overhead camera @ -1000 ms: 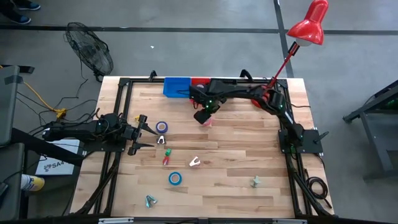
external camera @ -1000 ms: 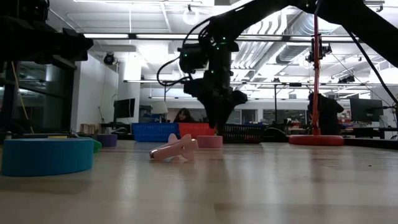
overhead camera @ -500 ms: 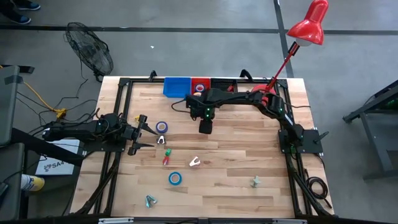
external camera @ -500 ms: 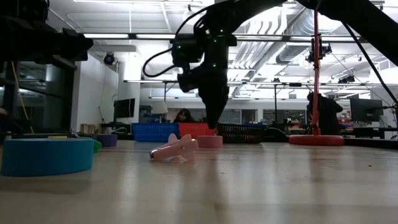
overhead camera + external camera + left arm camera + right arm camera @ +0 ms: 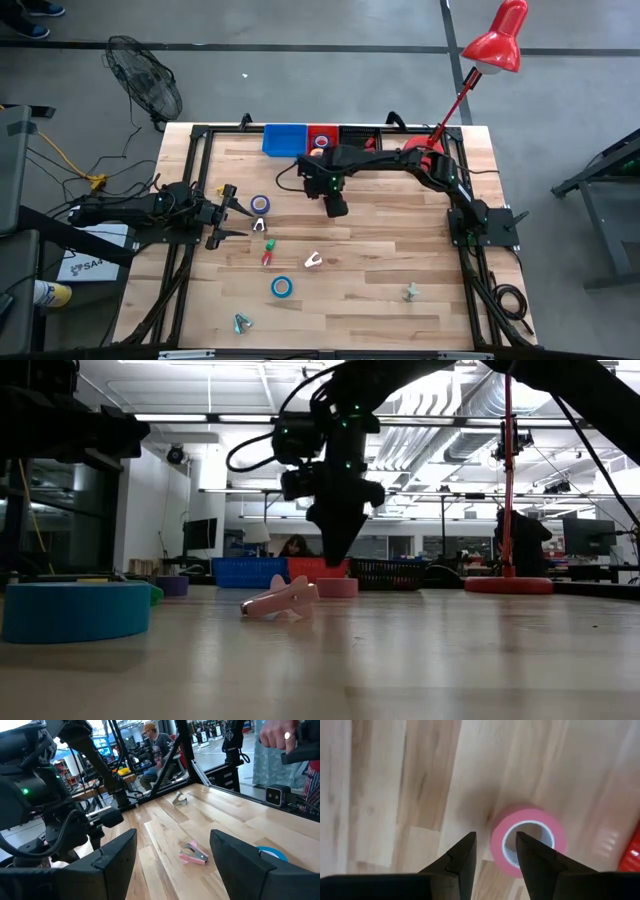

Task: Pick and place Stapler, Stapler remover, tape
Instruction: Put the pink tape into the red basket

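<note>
Right tool (image 5: 495, 851): reaches from the right arm over the rear middle of the desk (image 5: 380, 270), pointing down; its two dark fingers (image 5: 461, 855) stand slightly apart with nothing between them, so it is parted and empty. In the low view the tool (image 5: 333, 550) hangs above the desk surface, clear of it.
Pink tape (image 5: 529, 840): a ring with a hollow centre lying flat on the wood, just beyond the right tool's fingertips and not touched by them; in the low view it (image 5: 337, 587) sits on the desk under and behind the tool.
Left tool (image 5: 232, 215): at the left side of the desk, fingers (image 5: 117, 857) spread wide and holding nothing.
Purple tape (image 5: 260, 205): flat on the desk just beside the left tool's tips.
Blue tape (image 5: 282, 287): flat on the desk toward the front, well apart from both tools; large at the left in the low view (image 5: 75, 610).
Pink staple remover (image 5: 313, 261): on the desk between the blue tape and the right tool; also in the left wrist view (image 5: 194, 854) and the low view (image 5: 283, 599).
Bins: a blue bin (image 5: 284, 138) and a red bin (image 5: 322, 135) side by side at the rear edge of the desk.
Red lamp (image 5: 497, 40): over the rear right corner.
</note>
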Tool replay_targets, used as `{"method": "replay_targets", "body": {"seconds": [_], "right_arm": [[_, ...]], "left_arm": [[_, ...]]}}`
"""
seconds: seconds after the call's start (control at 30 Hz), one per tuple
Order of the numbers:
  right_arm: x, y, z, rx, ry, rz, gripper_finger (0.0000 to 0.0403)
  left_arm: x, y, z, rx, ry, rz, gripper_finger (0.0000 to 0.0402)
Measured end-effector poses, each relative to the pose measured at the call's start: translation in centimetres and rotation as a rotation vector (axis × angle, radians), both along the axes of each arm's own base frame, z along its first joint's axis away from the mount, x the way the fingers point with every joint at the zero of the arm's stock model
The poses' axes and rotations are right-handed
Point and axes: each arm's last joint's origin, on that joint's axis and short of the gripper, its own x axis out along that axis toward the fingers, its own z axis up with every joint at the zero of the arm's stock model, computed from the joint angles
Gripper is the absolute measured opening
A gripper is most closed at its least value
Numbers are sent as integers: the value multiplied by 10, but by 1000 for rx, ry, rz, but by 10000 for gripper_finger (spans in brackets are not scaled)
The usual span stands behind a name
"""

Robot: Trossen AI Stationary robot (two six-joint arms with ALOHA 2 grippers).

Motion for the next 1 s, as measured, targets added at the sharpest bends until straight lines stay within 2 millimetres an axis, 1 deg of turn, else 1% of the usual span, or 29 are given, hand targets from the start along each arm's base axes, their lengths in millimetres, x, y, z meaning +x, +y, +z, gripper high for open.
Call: {"method": "replay_targets", "body": {"seconds": [0.13, 0.23, 0.3, 0.5, 0.63, 0.9, 1.0], "right_arm": [[-4, 1, -14, -7, 20, 5, 129], [-2, 2, -20, -54, 7, 1, 129], [-3, 2, -20, -73, 11, -1, 129], [-1, 2, -20, -57, -4, -9, 126], [-1, 3, -20, -25, -14, -5, 110], [-1, 2, -20, -30, -15, -6, 66], [-2, 2, -26, -29, -24, -18, 59]], "left_arm": [[0, 0, 0, 0, 0, 0, 247], [0, 0, 0, 0, 0, 0, 247], [0, 0, 0, 0, 0, 1, 247], [0, 0, 0, 0, 0, 1, 247], [0, 0, 0, 0, 0, 2, 247], [0, 0, 0, 0, 0, 2, 247], [0, 0, 0, 0, 0, 3, 247]]}}
